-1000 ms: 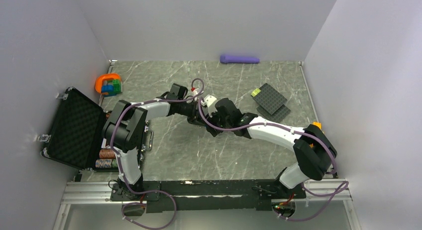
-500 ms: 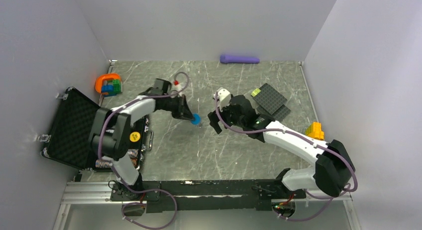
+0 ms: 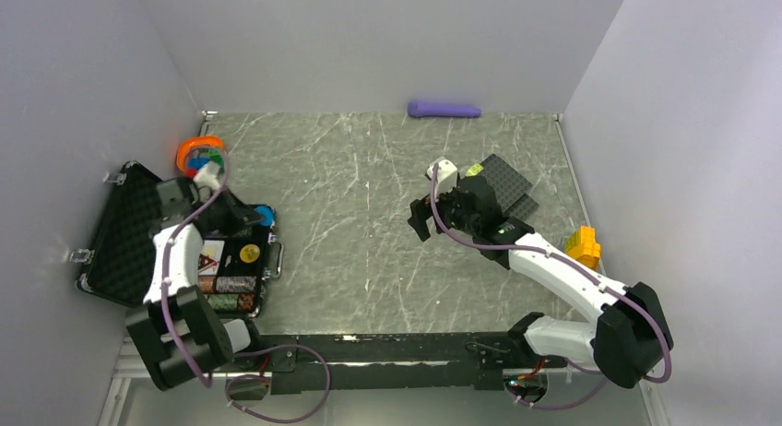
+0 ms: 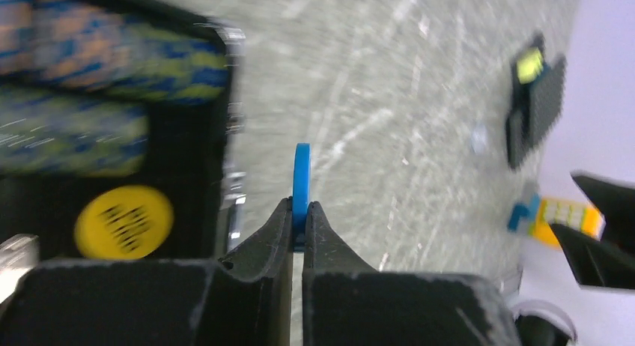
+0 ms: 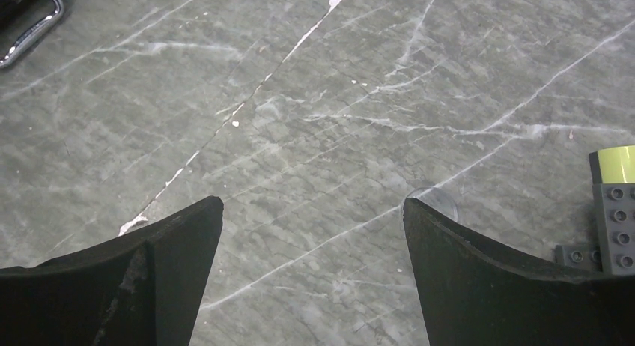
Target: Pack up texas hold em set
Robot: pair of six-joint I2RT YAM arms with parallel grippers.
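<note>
Two arms stand well apart on the marble-patterned table (image 3: 369,269), one at each side. The left gripper (image 4: 297,211) is pinched nearly closed on a thin blue disc (image 4: 302,174), which stands on edge between the finger pads with its upper half sticking out past the tips. Seen from above, this disc sits at the far right corner of the open black case (image 3: 120,237), right by the rim; whether it is over the tray or just outside it cannot be told. The case lies at the left edge of the table, its foam-lined lid tilted back against the wall. In its base lie a yellow disc (image 3: 250,254), a light card with a dark red triangle (image 3: 210,257) and two striped chip stacks (image 3: 229,293) laid on their sides in the near part. The left wrist view is blurred, though the yellow disc and striped chips show to the left of the fingers. The right gripper (image 5: 311,205) hangs over bare table near the middle, its jaws spread wide with nothing between them. Just beside it to the right lie black studded plates (image 3: 505,184) with a lime-green piece (image 3: 474,171) on them. An orange ring toy (image 3: 198,154) sits just beyond the case.
</note>
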